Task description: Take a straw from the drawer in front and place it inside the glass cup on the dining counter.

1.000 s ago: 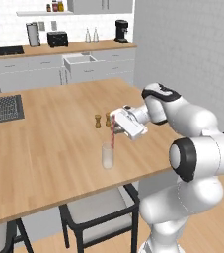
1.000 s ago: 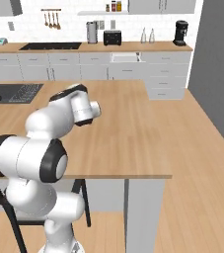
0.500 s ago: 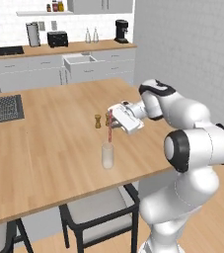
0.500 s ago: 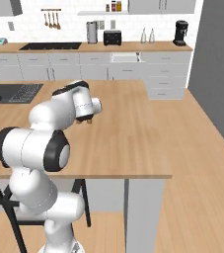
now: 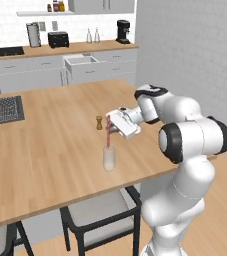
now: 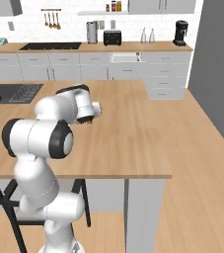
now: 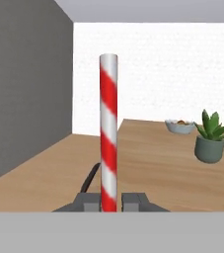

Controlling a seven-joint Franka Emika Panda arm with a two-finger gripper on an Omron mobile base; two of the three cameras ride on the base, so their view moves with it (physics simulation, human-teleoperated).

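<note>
Swinging further left since the earlier frame, the arm reaches sideways over the tabletop (image 5: 50, 145). Its pincer (image 5: 111, 125) pinches the straw (image 5: 108, 131) upright, lower end just above or inside the glass cup (image 5: 109, 158); which is unclear. A shaker (image 5: 99, 122) stands nearby.

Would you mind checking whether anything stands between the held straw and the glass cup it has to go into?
Nothing visible does. The claw holds the straw upright, directly above the glass cup, its lower end at the open rim. The wooden shaker stands off to the side, farther back.
</note>
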